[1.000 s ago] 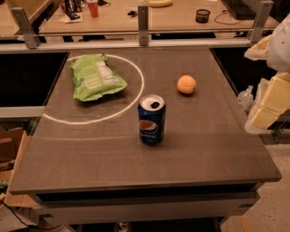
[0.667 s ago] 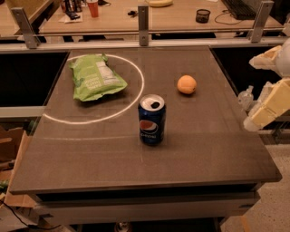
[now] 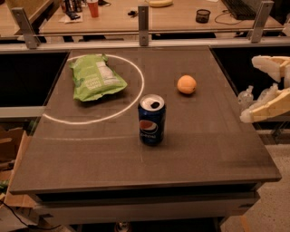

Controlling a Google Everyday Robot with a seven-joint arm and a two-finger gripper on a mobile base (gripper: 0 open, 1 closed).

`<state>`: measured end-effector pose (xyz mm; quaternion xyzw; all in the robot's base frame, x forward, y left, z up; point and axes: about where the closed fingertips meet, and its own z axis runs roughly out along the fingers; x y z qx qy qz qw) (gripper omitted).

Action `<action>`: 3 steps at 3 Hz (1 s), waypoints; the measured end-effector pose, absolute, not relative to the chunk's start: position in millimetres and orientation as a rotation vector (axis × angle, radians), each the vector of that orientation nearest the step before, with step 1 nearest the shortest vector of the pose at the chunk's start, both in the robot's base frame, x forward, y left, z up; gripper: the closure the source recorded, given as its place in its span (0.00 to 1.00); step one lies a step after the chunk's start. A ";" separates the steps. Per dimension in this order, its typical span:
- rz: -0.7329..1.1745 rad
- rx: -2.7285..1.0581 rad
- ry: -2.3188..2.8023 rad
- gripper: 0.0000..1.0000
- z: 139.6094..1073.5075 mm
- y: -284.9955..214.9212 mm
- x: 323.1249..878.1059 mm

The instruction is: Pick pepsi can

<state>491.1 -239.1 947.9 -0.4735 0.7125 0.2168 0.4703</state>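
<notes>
- Since the earlier frames, the upper finger of the gripper [image 3: 248,89] has been lowered a little at the right edge of the view, but the gap between the two fingers is unchanged. The can, the fruit and the bag have not been shifted.
- The gripper is held off the right side of the desk [image 3: 204,149], well apart from the can. Its pale fingers are spread and nothing is held between them. It is judged to be kept wide so that the can may be straddled once an approach is made.
- The pepsi can [image 3: 152,120] is stood upright near the middle of the desk, just outside the white circle [image 3: 143,84] marked on the top, with its logo turned towards the camera. Free space is left all round it, so a grasp from the side is judged to be unobstructed.
- The orange [image 3: 186,84] is set behind and to the right of the can, apart from it. It lies nearest the likely line of approach and could be nudged and set rolling.
- The green crisp bag [image 3: 96,78] is laid flat within the circle, to the left and well clear of the can.
- The desk top is dark, matt and flat, and is bounded at the back by a metal rail [image 3: 143,42] on posts.
- Beyond the rail a wooden worktop [image 3: 118,18] is seen, carrying a red cup [image 3: 93,8] and a small black pot [image 3: 203,16].
- Cardboard [image 3: 11,149] is seen at the lower left and speckled floor [image 3: 267,213] at the lower right.
</notes>
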 end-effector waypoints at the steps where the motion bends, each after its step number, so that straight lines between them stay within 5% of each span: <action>1: 0.705 -1.049 1.540 0.00 962.3 -216.1 469.8; 3: 0.800 -1.016 1.435 0.00 993.4 -190.5 461.0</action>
